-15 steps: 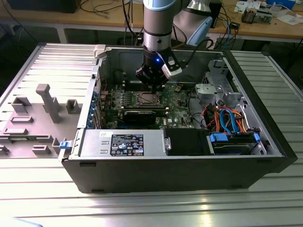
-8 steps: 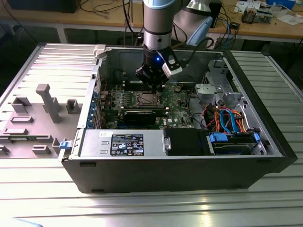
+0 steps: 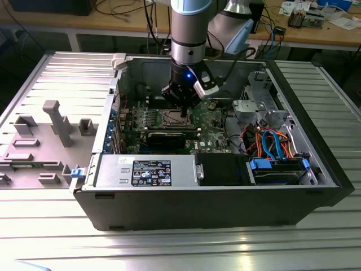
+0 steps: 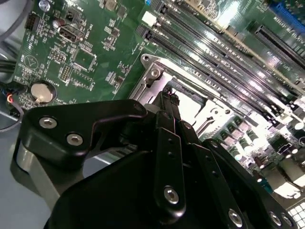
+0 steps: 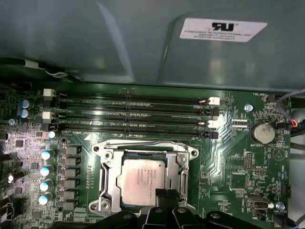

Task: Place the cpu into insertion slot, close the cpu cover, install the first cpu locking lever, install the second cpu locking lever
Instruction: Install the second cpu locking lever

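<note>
Cpu (image 5: 141,179) lies in the insertion slot (image 5: 106,179), claw (image 5: 167,194) touching its edge.

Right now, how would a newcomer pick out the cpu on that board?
Find the open computer case and its green circuit board. Below the four long memory slots sits a shiny square metal frame; the cpu lies inside it, under the gripper. It is the board's one flat, dull silver-grey square.

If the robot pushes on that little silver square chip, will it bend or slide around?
Probably neither. The cpu looks like a flat metal-topped plate, so likely stiff. It lies inside the silvery cpu cover frame, so it probably can't slide. The tool tips sit at its edge.
</note>
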`<action>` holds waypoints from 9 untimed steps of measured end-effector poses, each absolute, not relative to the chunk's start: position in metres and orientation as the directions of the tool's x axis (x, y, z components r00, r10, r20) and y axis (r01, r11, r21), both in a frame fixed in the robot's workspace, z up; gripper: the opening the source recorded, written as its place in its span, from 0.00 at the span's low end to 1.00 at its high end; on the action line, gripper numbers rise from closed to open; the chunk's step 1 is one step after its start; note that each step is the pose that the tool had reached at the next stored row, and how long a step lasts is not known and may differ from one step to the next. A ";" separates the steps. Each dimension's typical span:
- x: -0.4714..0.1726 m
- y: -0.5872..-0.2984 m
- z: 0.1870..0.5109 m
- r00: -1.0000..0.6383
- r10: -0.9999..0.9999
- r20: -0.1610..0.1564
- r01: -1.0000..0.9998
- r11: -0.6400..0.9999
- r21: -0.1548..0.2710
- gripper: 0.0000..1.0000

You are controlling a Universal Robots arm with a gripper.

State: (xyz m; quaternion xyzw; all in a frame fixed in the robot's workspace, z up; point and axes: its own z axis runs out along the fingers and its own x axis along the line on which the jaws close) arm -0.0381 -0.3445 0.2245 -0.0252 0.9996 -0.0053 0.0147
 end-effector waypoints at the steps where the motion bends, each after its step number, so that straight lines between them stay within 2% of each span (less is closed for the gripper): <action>1: -0.038 -0.345 0.228 -0.998 -0.051 -0.029 -0.050 0.999 -0.013 0.11; 6: -0.038 -0.357 0.227 -0.998 -0.051 -0.029 -0.050 0.999 -0.007 0.11; 7: -0.038 -0.362 0.226 -0.998 -0.050 -0.029 -0.050 0.999 0.004 0.11; 9: -0.038 -0.364 0.227 -0.998 -0.049 -0.025 -0.050 0.997 0.052 0.11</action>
